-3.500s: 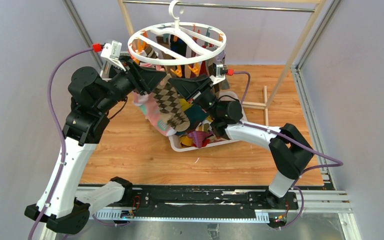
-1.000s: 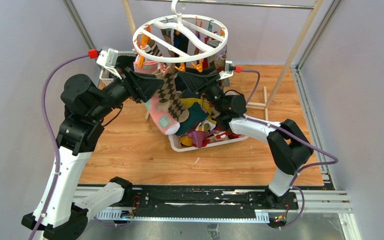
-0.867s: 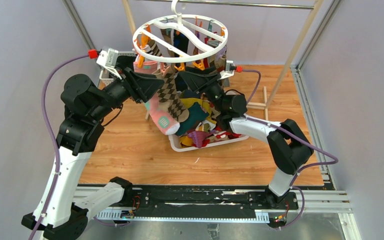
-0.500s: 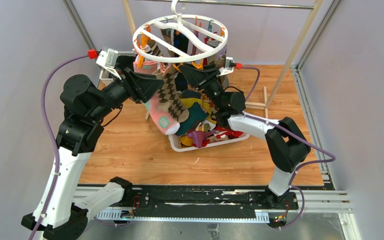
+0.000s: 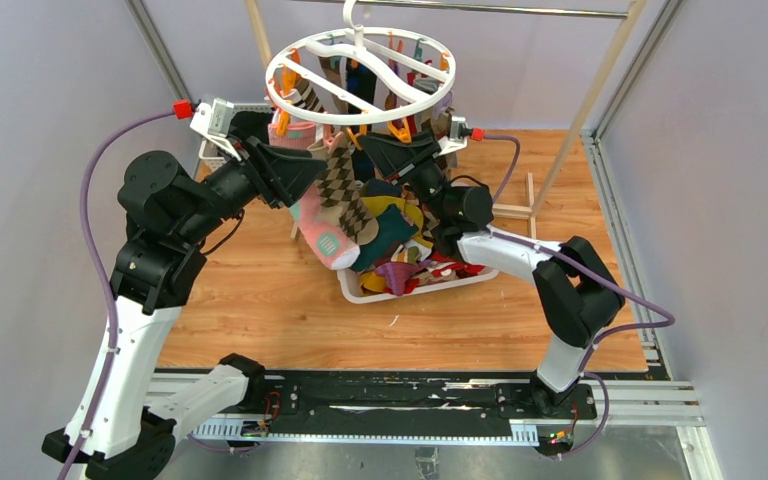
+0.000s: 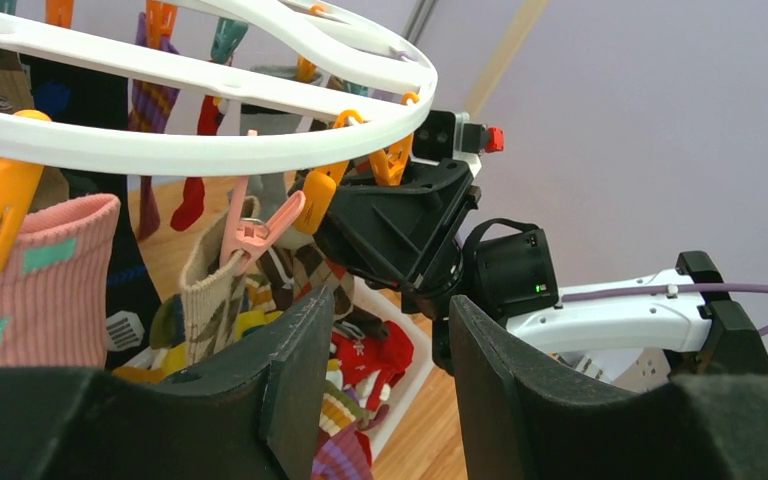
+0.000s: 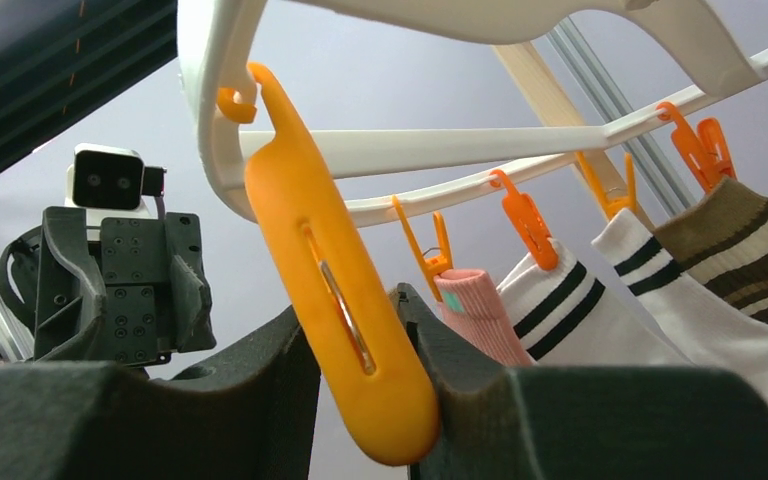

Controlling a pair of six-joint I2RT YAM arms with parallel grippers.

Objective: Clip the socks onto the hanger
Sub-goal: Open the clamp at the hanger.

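Several socks (image 5: 340, 190) hang clipped on the hanger (image 6: 210, 155), far centre. Many more lie in the white basket (image 5: 360, 293) on the desk (image 5: 260, 320). The right gripper (image 7: 355, 325) is part open at an orange clip (image 7: 330, 280), and the left gripper (image 6: 390, 315) is spread.

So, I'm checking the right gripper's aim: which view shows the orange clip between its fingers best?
Right wrist: the orange clip fills the frame, sitting at the right gripper and hooked on the hanger. Top external and left wrist show that spot small under the hanger, contact unreadable.
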